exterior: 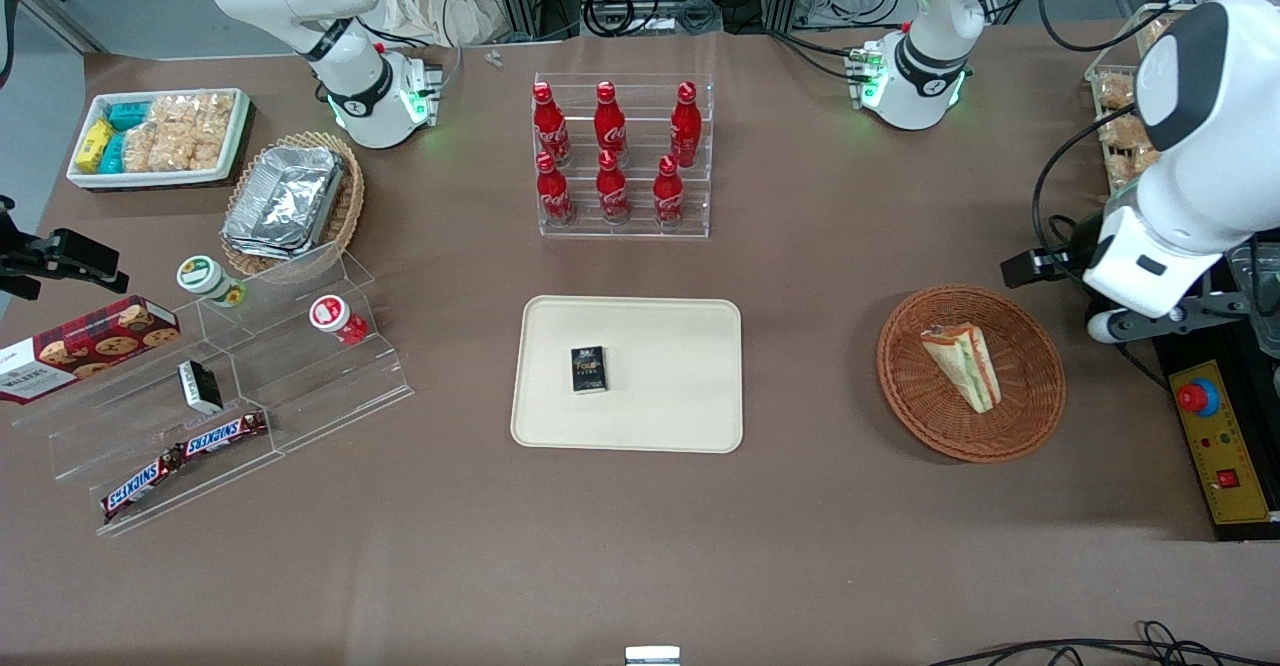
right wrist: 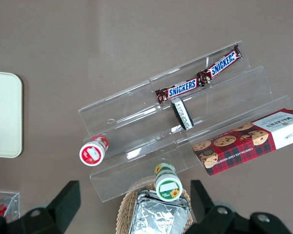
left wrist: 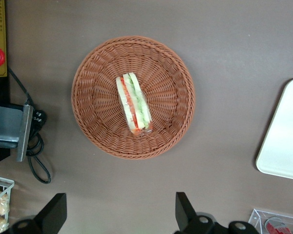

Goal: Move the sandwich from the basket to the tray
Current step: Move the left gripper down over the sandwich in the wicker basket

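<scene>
The sandwich [exterior: 962, 364] [left wrist: 133, 103], a wedge of pale bread with green and orange-red filling, lies in the middle of the round reddish-brown wicker basket [exterior: 910, 386] [left wrist: 97, 73]. The cream tray [exterior: 560, 426] [left wrist: 283, 131] lies flat beside the basket, toward the parked arm's end, with a small black box [exterior: 589, 369] on it. My left gripper [exterior: 1170, 318] [left wrist: 119, 212] hangs high over the table beside the basket, toward the working arm's end. It is open wide and holds nothing.
A clear rack of red cola bottles [exterior: 620, 156] stands farther from the front camera than the tray. A yellow control box with a red button [exterior: 1215, 446] sits at the table edge near the basket. A clear stepped shelf [exterior: 300, 396] with snacks stands toward the parked arm's end.
</scene>
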